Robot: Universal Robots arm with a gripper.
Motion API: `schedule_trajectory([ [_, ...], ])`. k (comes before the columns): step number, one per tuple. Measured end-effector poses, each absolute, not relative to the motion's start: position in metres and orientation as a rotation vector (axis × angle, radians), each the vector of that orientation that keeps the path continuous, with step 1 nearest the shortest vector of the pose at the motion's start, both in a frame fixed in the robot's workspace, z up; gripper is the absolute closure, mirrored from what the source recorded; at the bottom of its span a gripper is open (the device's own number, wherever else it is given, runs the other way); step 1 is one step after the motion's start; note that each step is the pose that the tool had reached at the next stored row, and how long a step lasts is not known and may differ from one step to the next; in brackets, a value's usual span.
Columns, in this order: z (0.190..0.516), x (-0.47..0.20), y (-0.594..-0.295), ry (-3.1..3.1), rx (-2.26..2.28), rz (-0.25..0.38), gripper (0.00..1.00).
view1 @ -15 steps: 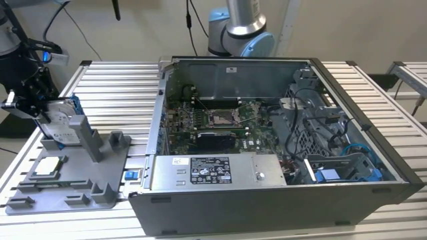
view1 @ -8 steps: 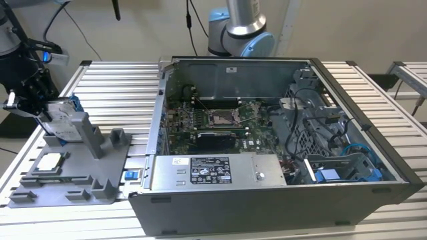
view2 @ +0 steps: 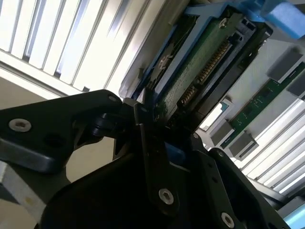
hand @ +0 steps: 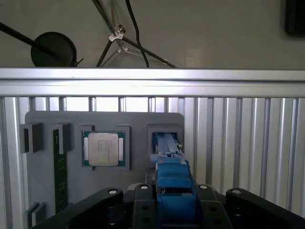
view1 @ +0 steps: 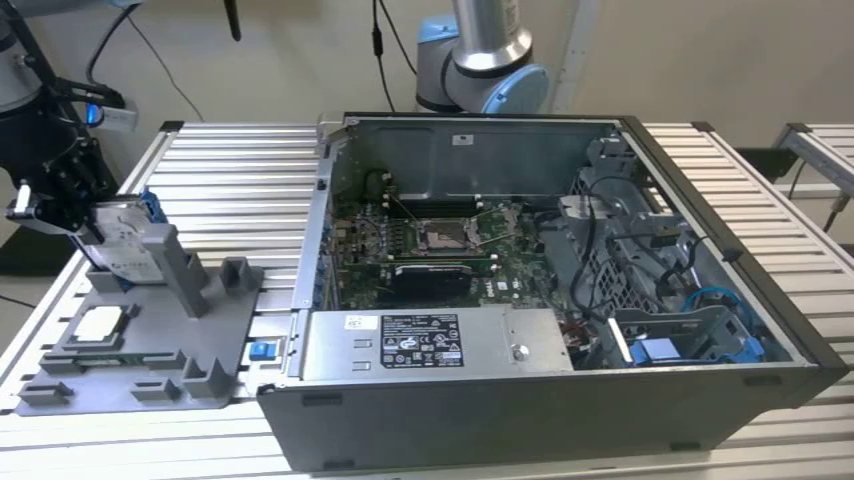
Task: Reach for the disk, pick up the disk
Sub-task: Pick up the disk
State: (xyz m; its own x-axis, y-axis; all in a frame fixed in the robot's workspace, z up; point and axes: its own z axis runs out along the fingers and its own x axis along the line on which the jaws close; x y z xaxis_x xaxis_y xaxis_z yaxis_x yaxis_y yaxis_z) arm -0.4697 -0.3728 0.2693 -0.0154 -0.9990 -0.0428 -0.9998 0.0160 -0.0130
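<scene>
The disk (view1: pixel 118 245), a rectangular silver metal hard drive framed by bright blue plastic rails, stands on edge at the exterior view's far left. It is over the back corner of a flat grey plastic fixture tray (view1: pixel 200 345), just beside the tray's tall grey upright post (view1: pixel 170 262). The black jaws of the robot arm (view1: pixel 47 150) are closed on the disk. In the first wrist view its blue rail (hand: pixel 174 188) fills the gap between them. In the second wrist view one of them presses against the edge of the disk, whose green circuit-board underside (view2: pixel 200 71) faces the camera. The disk has not lifted clear of the tray's slot (hand: pixel 164 138).

On the tray, a small square silver-topped chip (view1: pixel 100 322) lies flat in its recess, well apart from the disk. The tray rests on a ribbed aluminium worktop (view1: pixel 227 170). Beside it, toward the exterior view's right, sits a large open dark-grey computer case (view1: pixel 534 420) with its circuit board exposed.
</scene>
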Motion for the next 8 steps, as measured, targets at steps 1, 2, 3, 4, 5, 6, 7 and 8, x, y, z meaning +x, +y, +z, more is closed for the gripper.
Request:
schedule_trajectory([
  [1,0.2692,-0.4697,-0.3728,2.21,-2.176,0.032,1.0],
  [2,0.2692,-0.4697,-0.3728,2.21,-2.176,0.032,1.0],
  [3,0.2692,-0.4697,-0.3729,2.21,-2.176,0.032,1.0],
  [4,0.2692,-0.4697,-0.3728,2.21,-2.176,0.032,1.0],
  [5,0.2692,-0.4697,-0.3728,2.21,-2.176,0.032,1.0],
  [6,0.2691,-0.4697,-0.3728,2.21,-2.176,0.032,1.0],
  [7,0.2691,-0.4697,-0.3728,2.21,-2.176,0.032,1.0],
  [8,0.2691,-0.4697,-0.3729,2.21,-2.176,0.032,1.0],
])
